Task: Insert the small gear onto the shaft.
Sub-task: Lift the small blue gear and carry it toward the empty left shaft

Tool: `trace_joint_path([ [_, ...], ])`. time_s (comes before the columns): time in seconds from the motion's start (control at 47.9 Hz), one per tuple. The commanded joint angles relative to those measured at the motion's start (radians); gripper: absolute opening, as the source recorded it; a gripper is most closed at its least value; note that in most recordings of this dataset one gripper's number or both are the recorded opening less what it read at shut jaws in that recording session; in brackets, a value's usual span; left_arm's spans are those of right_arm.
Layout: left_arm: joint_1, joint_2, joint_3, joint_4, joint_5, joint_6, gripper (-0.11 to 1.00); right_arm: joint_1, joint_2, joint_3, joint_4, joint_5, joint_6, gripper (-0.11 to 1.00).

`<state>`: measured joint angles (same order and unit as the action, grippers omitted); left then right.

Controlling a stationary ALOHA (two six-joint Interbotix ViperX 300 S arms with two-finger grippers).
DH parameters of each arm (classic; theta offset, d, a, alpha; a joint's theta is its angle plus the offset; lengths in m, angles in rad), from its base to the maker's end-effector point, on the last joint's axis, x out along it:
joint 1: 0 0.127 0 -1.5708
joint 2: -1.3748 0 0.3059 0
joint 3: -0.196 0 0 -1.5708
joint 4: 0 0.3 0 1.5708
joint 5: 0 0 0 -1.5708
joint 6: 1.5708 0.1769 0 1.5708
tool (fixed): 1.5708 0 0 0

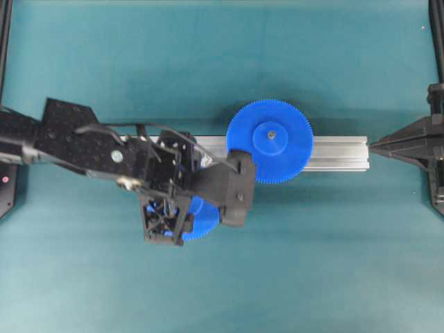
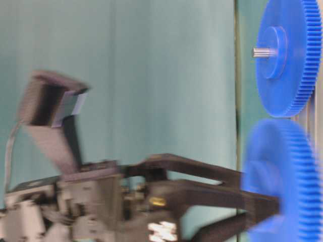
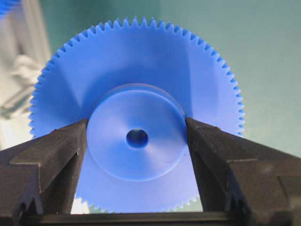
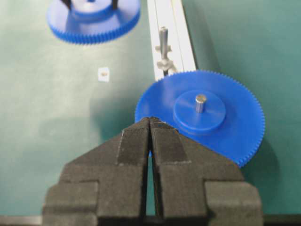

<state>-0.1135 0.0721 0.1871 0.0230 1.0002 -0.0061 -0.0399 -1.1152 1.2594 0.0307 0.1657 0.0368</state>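
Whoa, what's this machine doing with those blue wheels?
The left gripper is holding the small blue plastic gear by its raised round hub, one finger on each side, lifted off the green table. The thin grey metal shaft it is meant to slide onto stands bare on the grooved silver aluminium rail, beside the wider blue gear already seated on its own pin. The right gripper sits shut at the rail's far end, holding nothing.

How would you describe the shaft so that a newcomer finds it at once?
Find the long silver rail across the green table. The shaft stands upright on it, just beyond the wide blue gear. Unlike that gear's pin tip, it is bare, with nothing around it.
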Motion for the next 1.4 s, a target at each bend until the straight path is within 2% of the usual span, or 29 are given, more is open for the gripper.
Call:
trace_joint_path([
  [0.0, 0.017, -0.049, -0.031, 0.000, -0.002, 0.002, 0.69, -0.002, 0.006, -0.011, 0.002, -0.009, 0.011, 0.04],
  [0.605, 0.100, -0.069, -0.026, 0.003, -0.020, 0.034, 0.69, -0.002, 0.006, -0.011, 0.002, -0.009, 0.009, 0.04],
  [0.835, 0.114, -0.063, -0.021, 0.003, -0.041, 0.072, 0.69, -0.002, 0.006, -0.008, 0.002, -0.009, 0.009, 0.04],
  [1.378, 0.133, -0.060, -0.002, 0.003, -0.069, 0.077, 0.69, -0.002, 0.006, -0.008, 0.002, -0.011, 0.009, 0.04],
])
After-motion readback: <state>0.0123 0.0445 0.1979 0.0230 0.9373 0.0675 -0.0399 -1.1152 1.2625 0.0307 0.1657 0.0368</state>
